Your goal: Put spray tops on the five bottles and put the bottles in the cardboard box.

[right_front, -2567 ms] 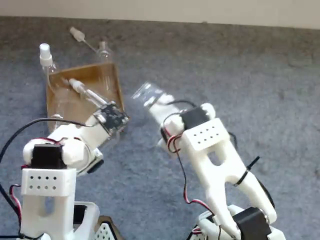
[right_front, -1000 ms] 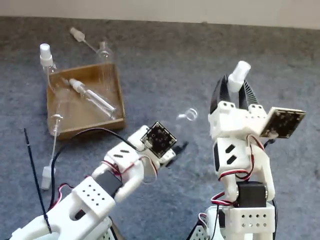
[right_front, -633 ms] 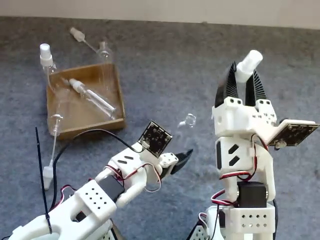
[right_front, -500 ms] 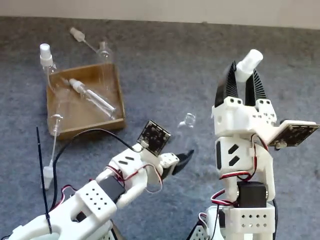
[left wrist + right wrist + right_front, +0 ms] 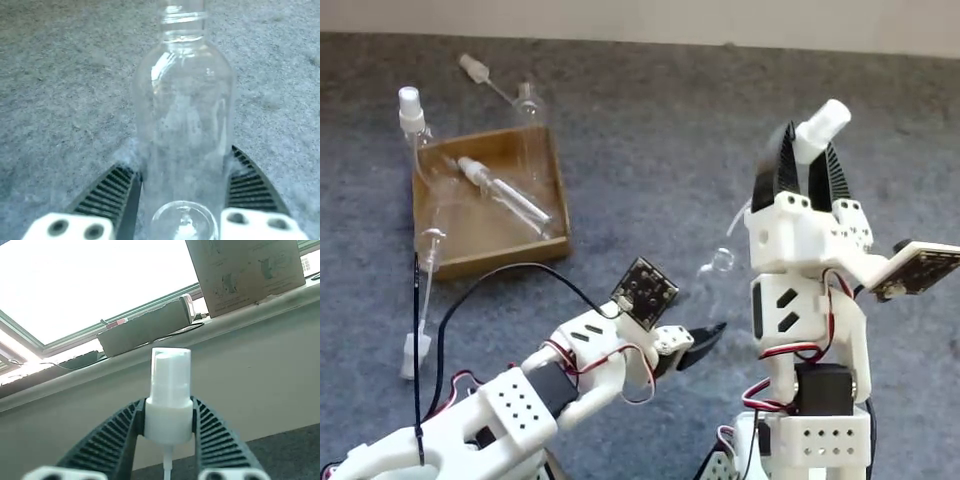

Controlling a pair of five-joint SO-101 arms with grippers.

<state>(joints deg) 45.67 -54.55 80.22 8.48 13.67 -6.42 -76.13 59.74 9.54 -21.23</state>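
While the left gripper (image 5: 182, 172) clamps a clear bottle (image 5: 183, 95) between its fingers (image 5: 112, 187), neck pointing away and base cut off, the right gripper (image 5: 168, 422) pinches a white spray top (image 5: 170, 382), its tube mostly hidden.

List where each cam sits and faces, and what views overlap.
High view: fixed overhead, looking down on carpet and cardboard box; both arms show.
Left wrist view: left wrist, looking down past the left gripper, shut on the uncapped bottle.
Right wrist view: right wrist, tilted up at wall and window; right gripper shut on the spray top.
Shared: high view also shows bottle and spray top.
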